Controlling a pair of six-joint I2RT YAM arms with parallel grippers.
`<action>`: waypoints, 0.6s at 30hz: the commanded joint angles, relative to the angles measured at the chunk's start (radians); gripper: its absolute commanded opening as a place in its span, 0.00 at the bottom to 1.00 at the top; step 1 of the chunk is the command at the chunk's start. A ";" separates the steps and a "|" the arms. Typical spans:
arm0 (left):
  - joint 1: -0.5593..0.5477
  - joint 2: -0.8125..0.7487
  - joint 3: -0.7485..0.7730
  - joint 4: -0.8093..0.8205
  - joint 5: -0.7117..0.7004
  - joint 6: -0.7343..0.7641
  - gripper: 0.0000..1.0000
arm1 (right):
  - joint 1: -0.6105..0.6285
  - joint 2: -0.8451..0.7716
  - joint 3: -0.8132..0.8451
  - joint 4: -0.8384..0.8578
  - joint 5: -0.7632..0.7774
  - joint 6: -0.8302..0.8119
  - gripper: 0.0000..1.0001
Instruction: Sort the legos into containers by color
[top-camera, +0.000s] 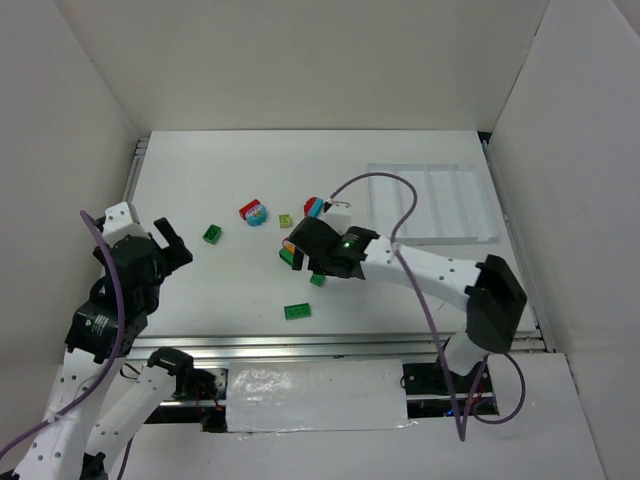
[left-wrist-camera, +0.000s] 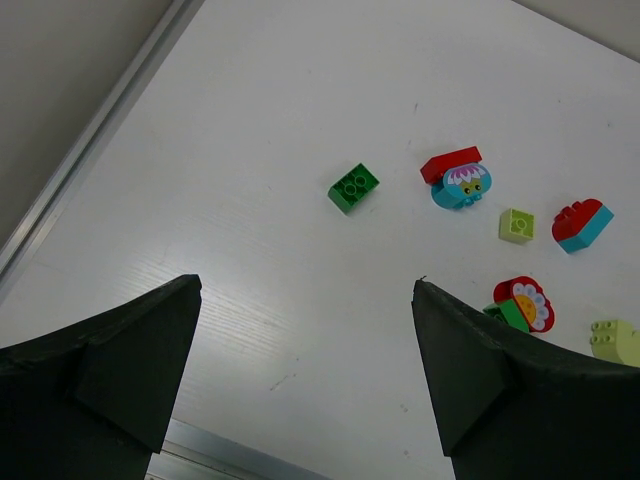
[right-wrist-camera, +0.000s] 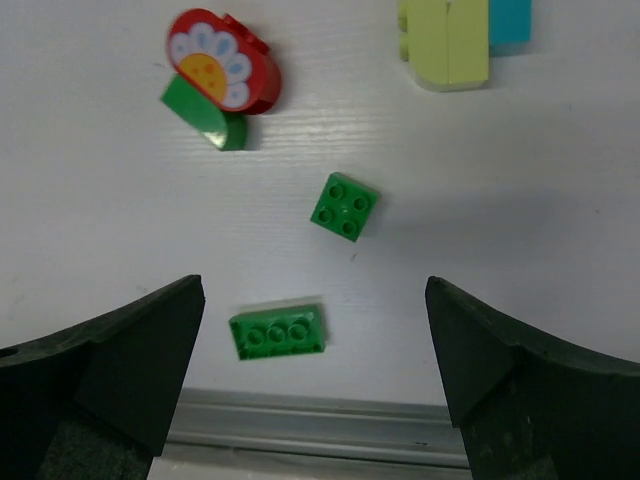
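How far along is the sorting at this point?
Nothing looks sorted: the tray appears empty. Nothing is in hand: the left gripper and right gripper are both open, the right one above a square green brick and a long green brick. Every visible brick lies loose on the table, so all sorting is left.

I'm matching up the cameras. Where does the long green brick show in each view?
Top external: long green brick low centre, just above the metal rail.
Left wrist: not in view.
Right wrist: the brick lies bottom centre, just above that rail.
Shared landmark: the metal rail along the table's near edge.
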 joint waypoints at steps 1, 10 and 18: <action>-0.011 -0.004 0.012 0.048 0.012 0.014 1.00 | 0.000 0.101 0.048 0.014 0.045 0.050 0.98; -0.029 -0.002 0.014 0.053 0.027 0.020 0.99 | -0.012 0.279 0.054 0.112 0.019 0.047 0.85; -0.035 -0.010 0.011 0.056 0.033 0.025 1.00 | -0.047 0.347 0.028 0.167 -0.026 0.036 0.70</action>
